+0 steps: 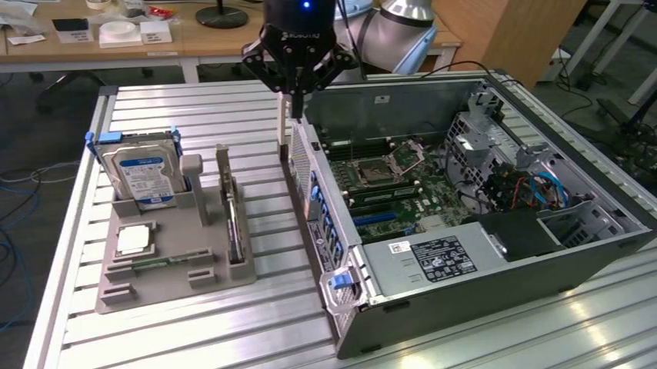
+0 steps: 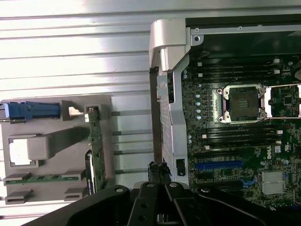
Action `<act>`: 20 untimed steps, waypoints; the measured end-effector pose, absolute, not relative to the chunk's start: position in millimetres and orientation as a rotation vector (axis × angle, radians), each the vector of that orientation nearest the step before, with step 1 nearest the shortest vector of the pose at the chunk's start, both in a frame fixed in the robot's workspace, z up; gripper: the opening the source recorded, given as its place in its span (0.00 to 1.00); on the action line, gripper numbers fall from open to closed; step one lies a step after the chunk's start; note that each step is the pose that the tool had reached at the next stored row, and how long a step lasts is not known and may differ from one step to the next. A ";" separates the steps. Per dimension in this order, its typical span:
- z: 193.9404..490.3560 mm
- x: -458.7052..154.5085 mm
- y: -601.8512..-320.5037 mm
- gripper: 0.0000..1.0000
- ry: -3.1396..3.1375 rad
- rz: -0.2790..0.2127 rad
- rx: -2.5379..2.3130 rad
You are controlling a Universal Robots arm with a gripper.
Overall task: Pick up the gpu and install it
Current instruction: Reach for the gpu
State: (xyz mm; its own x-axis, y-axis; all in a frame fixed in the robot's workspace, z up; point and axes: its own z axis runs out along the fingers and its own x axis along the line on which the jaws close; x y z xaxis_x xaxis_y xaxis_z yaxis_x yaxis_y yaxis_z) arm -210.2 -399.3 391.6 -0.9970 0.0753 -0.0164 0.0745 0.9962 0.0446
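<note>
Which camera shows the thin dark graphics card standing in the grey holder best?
The exterior view: the thin dark graphics card stands on edge in the grey plastic holder, showing its length and height. The wrist view looks down on the card, so it appears as a narrow green edge.

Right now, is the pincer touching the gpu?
Apart. In the exterior view the pincer hangs over the case's edge, while the gpu stands in the holder to the exterior view's left.

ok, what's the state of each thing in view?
computer case: side open, motherboard exposed
gripper: shut, empty, above the case's edge
graphics card: on edge in the holder
hard drive: upright in the holder
</note>
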 end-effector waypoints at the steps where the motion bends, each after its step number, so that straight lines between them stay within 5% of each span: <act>1: 391.6 -210.8 -399.3 0.11 3.121 0.069 0.117; 20: 391.4 -220.6 -400.0 0.11 3.122 0.069 0.117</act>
State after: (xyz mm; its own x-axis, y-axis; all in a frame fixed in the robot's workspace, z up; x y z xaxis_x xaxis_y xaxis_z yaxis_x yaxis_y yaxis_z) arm -220.6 -400.0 391.4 -0.9970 0.0753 -0.0152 0.0745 0.9962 0.0445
